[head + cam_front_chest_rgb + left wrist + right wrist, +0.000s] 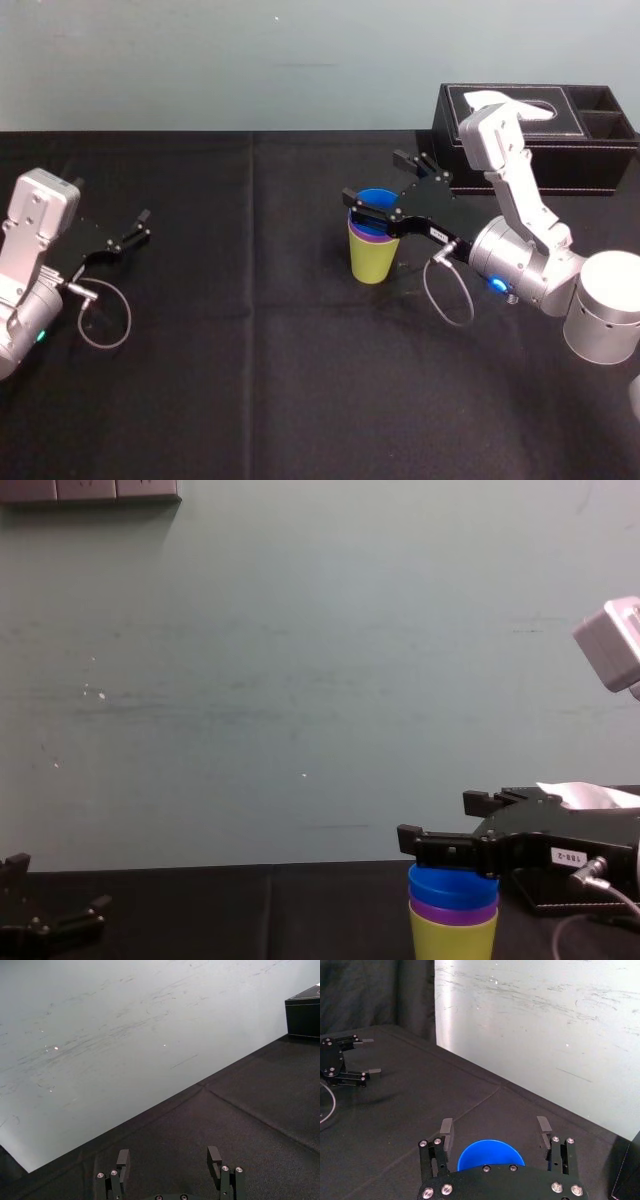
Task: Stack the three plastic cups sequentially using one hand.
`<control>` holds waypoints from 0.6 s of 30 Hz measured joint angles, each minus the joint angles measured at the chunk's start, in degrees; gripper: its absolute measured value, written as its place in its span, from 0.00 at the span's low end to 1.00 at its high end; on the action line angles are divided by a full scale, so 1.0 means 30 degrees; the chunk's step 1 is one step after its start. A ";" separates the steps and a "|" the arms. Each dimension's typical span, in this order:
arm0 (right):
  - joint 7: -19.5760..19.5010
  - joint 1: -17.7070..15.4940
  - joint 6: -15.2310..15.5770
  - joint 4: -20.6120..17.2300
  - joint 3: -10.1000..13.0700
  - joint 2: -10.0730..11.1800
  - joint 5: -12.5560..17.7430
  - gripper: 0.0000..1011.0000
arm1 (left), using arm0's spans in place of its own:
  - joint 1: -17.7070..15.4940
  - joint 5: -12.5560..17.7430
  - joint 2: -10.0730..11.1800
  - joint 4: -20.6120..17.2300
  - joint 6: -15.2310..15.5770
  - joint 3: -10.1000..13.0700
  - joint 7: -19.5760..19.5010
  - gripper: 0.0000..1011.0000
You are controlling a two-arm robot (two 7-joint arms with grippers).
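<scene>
The three plastic cups stand nested upright on the black tablecloth: the yellow-green cup (374, 258) at the bottom, the purple cup (366, 234) in it, the blue cup (378, 200) on top. The chest view shows the same stack from the side: blue cup (452, 885), purple cup (455, 912), yellow-green cup (453, 941). My right gripper (373, 177), the one with the white label, straddles the blue cup's rim. It is open, and in the right wrist view a gap shows between each finger (446, 1127) and the blue cup (490, 1156). My left gripper (110, 200) rests open at the far left.
A black tissue box (540, 140) stands at the back right, just behind my right arm. A pale wall closes off the far table edge. Loose cable loops hang under both wrists. Bare black cloth (250, 350) lies between the arms.
</scene>
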 joint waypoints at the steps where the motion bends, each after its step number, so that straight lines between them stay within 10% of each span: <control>1: 0.0000 0.0001 0.0002 -0.0002 0.0000 0.0001 0.0000 0.99 | 0.0001 0.0001 -0.0001 0.0000 0.0000 0.0001 0.0000 1.00; 18: -0.3348 -0.1362 -0.1157 0.0622 0.2366 -0.1126 -0.0640 0.99 | 0.0000 0.0000 0.0000 0.0000 -0.0001 0.0001 0.0000 1.00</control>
